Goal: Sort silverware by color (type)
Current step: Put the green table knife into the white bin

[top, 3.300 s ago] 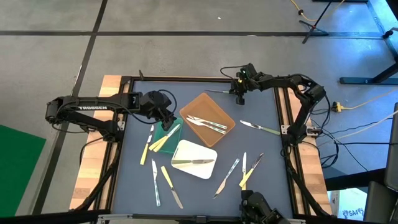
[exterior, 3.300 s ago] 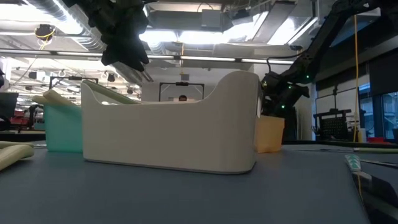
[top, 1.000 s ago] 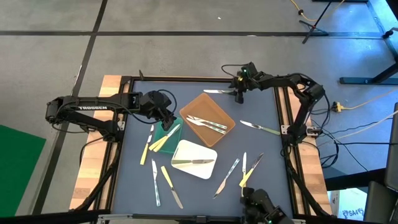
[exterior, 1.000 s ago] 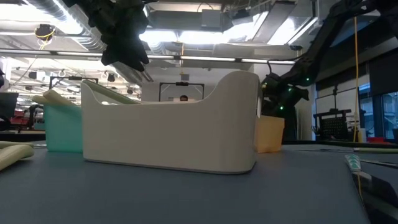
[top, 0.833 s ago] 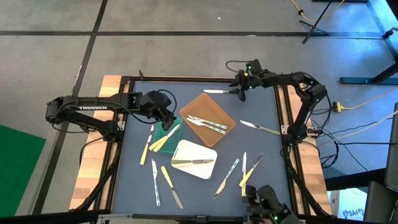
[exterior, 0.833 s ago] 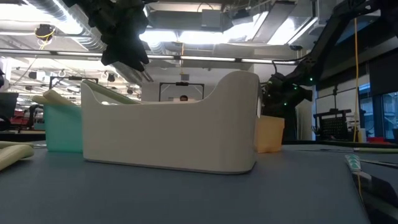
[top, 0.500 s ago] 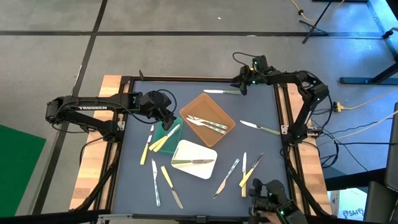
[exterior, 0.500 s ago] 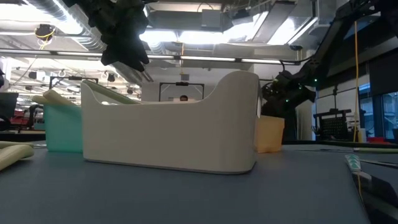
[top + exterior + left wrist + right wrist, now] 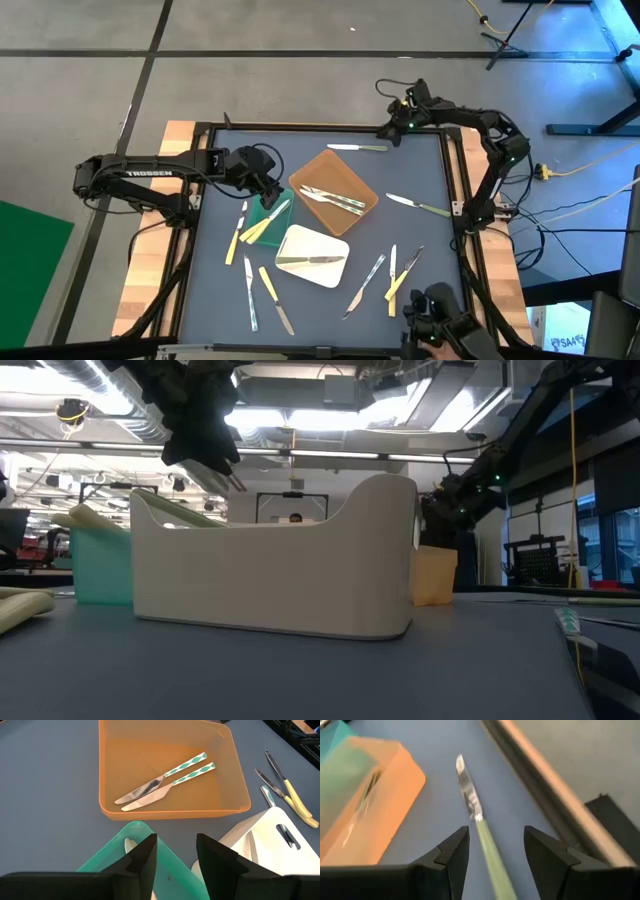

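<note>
right claw (image 9: 394, 134): open, empty, over green-handled knife (image 9: 357, 148) near table (image 9: 420, 180) far edge | left claw (image 9: 268, 193): open, empty, above green tray (image 9: 262, 218)

Looking like an open-plan robotics lab: exposed ceiling ducts (image 9: 80, 400) and strip lights (image 9: 330, 420) running across the upper frame, taped concrete floor (image 9: 90, 90), cables (image 9: 590, 160) trailing at right.

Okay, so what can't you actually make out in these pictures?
- Low view: the white tray blocks much of what's behind it, so little loose silverware shows.
- Green tray contents: hidden in the left wrist view by the left claw.
- Green-handled knife: blurred, its handle end cut off behind the right claw.
</note>
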`<state>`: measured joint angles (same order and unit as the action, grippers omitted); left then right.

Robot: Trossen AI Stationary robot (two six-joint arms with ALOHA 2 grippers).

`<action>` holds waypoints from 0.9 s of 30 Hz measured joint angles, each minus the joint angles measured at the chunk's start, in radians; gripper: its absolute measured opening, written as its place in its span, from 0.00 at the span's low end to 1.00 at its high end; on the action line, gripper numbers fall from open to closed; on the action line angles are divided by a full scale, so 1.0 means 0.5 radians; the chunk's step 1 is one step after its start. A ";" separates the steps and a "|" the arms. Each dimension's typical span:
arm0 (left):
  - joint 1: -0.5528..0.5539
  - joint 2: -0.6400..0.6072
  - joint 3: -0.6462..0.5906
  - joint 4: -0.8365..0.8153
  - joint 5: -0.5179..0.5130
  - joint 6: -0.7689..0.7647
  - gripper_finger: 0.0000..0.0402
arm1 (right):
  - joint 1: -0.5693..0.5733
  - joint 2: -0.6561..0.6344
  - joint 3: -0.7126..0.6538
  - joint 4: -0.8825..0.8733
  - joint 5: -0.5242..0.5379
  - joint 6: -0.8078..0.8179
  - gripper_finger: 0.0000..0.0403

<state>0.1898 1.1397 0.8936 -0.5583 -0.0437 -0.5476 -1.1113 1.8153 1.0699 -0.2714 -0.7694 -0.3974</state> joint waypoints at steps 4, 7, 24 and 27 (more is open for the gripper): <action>0.000 0.000 0.000 0.000 0.000 0.000 0.33 | 0.002 0.000 -0.108 0.005 0.056 0.024 0.45; 0.000 0.000 0.000 0.000 0.000 0.012 0.33 | 0.000 0.000 -0.205 0.096 0.082 0.062 0.45; -0.001 0.000 0.001 0.002 -0.001 0.017 0.33 | 0.163 -0.012 -0.356 0.295 0.488 -0.106 0.45; 0.000 0.000 0.001 0.002 -0.001 0.017 0.33 | 0.240 -0.013 -0.356 0.280 0.652 -0.171 0.45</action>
<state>0.1898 1.1397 0.8940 -0.5575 -0.0441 -0.5392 -0.9913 1.8088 0.8921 -0.1315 -0.4433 -0.4830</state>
